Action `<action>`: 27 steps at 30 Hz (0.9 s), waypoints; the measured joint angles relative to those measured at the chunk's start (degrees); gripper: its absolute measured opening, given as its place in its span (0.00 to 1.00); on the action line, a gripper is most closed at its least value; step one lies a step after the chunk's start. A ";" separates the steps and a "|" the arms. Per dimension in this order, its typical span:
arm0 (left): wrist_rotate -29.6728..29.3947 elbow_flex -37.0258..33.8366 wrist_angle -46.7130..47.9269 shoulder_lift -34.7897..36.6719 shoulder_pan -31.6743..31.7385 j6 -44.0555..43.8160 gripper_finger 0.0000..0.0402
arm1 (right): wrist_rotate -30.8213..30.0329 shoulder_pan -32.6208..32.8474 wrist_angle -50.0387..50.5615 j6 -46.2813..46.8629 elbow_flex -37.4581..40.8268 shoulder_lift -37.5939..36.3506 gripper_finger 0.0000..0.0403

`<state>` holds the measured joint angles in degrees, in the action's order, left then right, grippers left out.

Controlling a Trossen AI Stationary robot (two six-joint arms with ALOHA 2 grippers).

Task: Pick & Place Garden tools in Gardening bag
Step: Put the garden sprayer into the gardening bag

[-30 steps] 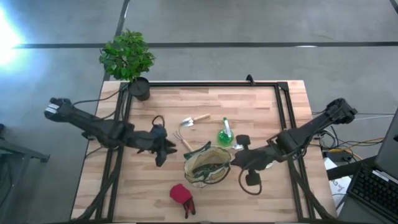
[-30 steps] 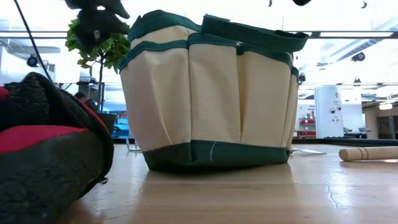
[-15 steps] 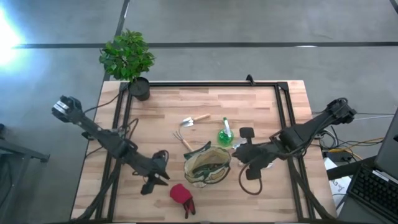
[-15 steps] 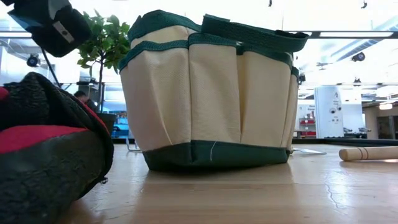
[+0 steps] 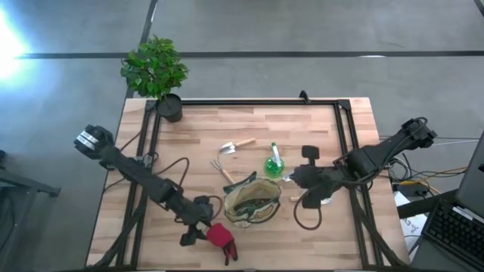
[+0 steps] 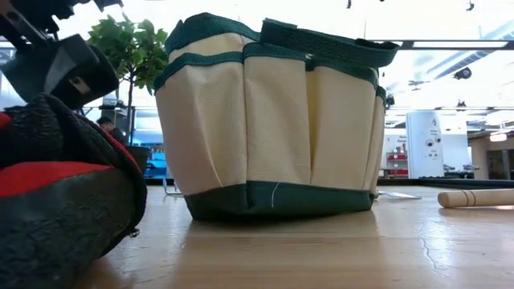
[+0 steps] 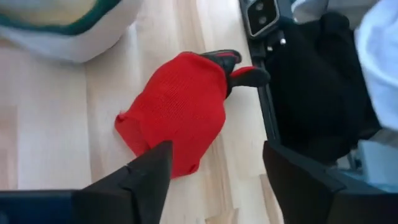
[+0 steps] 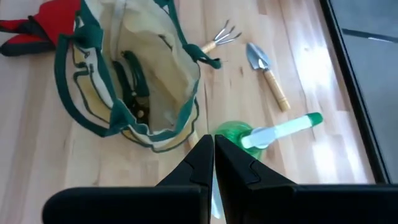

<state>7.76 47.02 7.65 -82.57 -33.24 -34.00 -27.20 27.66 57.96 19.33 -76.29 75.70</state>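
Observation:
The red glove (image 7: 177,115) lies flat on the table near its front edge, left of the tan gardening bag (image 5: 253,200). My left gripper (image 7: 214,168) hovers open just above the glove, one finger on either side of its cuff end. It also shows as the left gripper (image 5: 203,227) in the high view. The bag stands upright with dark-handled tools (image 8: 134,81) inside. My right gripper (image 8: 213,155) is shut and empty, above the table right of the bag. A green spray bottle (image 5: 274,162), a trowel (image 5: 238,145) and a rake (image 5: 221,170) lie beyond the bag.
A potted plant (image 5: 155,68) stands at the table's far left corner. A black frame rail (image 5: 249,101) runs along the far edge and down both sides. A cable loop (image 5: 306,219) lies under my right arm. Bare wood stretches left of the glove.
My left gripper has swung from the table's left middle toward the near edge and the red glove, sinking and tipping downward as it went. My right gripper has drawn back a little from the bag, upward and toward the far edge, still shut. No tool has moved.

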 joint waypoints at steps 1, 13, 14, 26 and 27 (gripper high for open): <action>0.49 0.57 -0.15 -0.46 0.05 1.56 0.65 | -0.03 0.00 -0.01 0.00 0.00 -0.09 0.02; -1.50 4.36 3.44 -1.05 0.86 14.22 0.66 | -4.46 -0.59 -0.03 0.02 0.24 -0.30 0.02; -2.73 4.66 4.76 -0.66 1.22 13.31 0.66 | -6.35 -1.20 -0.01 0.25 0.36 -0.21 0.02; -13.24 5.28 18.19 2.98 4.64 -4.70 0.66 | -7.35 -13.51 -1.41 18.79 1.53 0.33 0.02; -14.33 5.27 19.73 3.01 4.64 -4.84 0.66 | -7.31 -13.49 -1.76 20.07 1.56 0.33 0.02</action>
<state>-6.57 52.29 27.39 -79.55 -28.60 -38.84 -34.51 14.17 56.20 39.41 -74.73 76.03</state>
